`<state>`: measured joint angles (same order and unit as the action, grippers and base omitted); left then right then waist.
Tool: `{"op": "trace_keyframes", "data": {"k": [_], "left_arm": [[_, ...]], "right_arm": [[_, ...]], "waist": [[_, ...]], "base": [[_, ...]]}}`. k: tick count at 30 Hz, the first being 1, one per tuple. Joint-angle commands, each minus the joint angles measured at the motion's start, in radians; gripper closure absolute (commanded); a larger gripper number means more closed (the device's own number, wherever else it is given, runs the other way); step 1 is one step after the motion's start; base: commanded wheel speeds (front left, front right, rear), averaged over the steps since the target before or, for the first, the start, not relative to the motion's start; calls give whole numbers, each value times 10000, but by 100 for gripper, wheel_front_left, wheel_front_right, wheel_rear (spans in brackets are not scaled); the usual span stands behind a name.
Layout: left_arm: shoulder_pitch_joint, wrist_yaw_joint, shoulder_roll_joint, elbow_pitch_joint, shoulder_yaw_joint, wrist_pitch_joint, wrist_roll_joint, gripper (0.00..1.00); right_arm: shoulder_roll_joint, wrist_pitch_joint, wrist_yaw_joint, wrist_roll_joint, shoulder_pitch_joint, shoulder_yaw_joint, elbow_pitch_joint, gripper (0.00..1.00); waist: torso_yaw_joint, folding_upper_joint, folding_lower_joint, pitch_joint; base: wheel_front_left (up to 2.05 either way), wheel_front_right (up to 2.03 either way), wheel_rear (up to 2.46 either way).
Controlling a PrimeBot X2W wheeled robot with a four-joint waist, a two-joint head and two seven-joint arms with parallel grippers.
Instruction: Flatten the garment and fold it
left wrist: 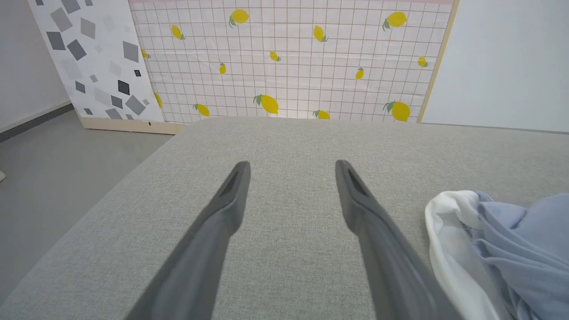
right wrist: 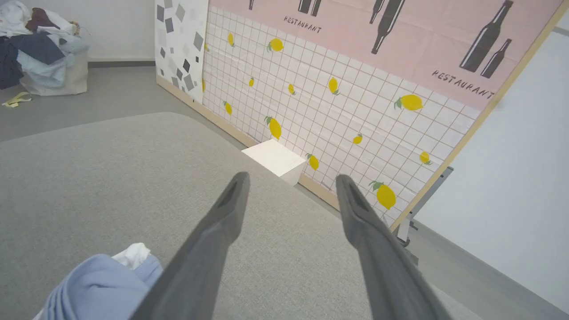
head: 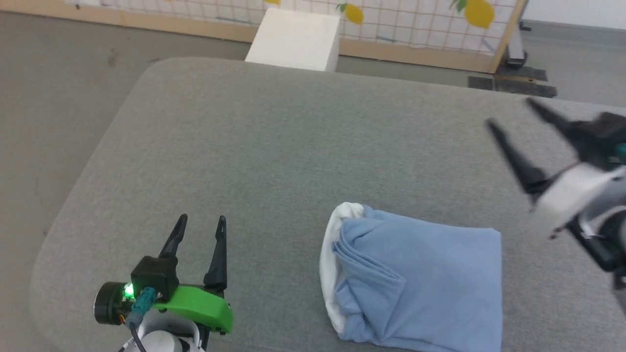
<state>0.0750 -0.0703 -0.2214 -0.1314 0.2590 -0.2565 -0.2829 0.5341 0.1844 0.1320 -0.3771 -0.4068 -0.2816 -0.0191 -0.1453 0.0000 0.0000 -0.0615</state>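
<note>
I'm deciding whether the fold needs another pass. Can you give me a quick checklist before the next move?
1. Left gripper open, holding nothing: ok.
2. Right gripper open, apart from the garment: ok.
3. Garment folded into one bundle on the table: ok.
4. Edges aligned: not ok, white fabric sticks out at the bundle's left side.
5. Garment's near edge on the table: cannot tell, cut off in the head view.

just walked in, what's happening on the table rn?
A two-armed robot is folding a light blue shirt. The shirt lies in a compact folded bundle on the grey padded table, with white fabric showing along its left edge. Neither gripper holds it. The left gripper is open, off to the bundle's left. The right gripper is open, raised to its right, clear of the cloth.
</note>
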Motion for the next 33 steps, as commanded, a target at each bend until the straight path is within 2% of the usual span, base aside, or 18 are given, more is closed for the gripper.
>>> {"op": "trace_keyframes", "data": {"k": [1, 4, 8, 11, 15, 19, 24, 29, 33], "left_arm": [[130, 27, -63, 71, 0, 27, -46, 0], [71, 26, -132, 201, 47, 97, -28, 0], [-74, -27, -224, 395, 99, 134, 32, 0], [-225, -73, -305, 540, 153, 118, 123, 0], [-447, -138, -428, 765, 221, 70, 309, 0], [-652, -157, -589, 963, 338, 11, 613, 0], [-765, -133, -683, 1073, 474, -28, 875, 0], [-646, -101, -622, 1118, 483, -42, 875, 0], [-490, -54, -551, 1093, 483, -46, 815, 0]], "right_arm": [[85, -474, -13, 114, 338, 243, 151, 0], [161, -1466, -13, 426, 1039, 1046, 299, 0], [-326, -2537, -13, 932, 2248, 2318, 119, 0], [-1140, -3010, -13, 1208, 3214, 3358, -270, 0], [-2148, -3278, -13, 1526, 4272, 4160, -906, 0], [-2671, -3235, -13, 1946, 5086, 4228, -1318, 0], [-2864, -3162, -13, 2512, 5546, 4151, -1666, 0], [-2658, -2678, -13, 2553, 5650, 3886, -1642, 0], [-2075, -1441, -13, 1732, 5568, 3273, -1454, 0]], "waist": [[263, 0, 0, 121], [419, 0, 0, 105], [608, 0, 0, 45], [709, 0, 0, 13], [808, 0, 0, -11], [861, 0, 0, -44], [889, 0, 0, -175], [829, 0, 0, -464], [744, 0, 0, -803]], "base": [[0, 0, 0], [0, 0, 0], [0, 0, 0], [0, 0, 0], [0, 0, 0], [0, 0, 0], [0, 0, 0], [0, 0, 0], [0, 0, 0]]}}
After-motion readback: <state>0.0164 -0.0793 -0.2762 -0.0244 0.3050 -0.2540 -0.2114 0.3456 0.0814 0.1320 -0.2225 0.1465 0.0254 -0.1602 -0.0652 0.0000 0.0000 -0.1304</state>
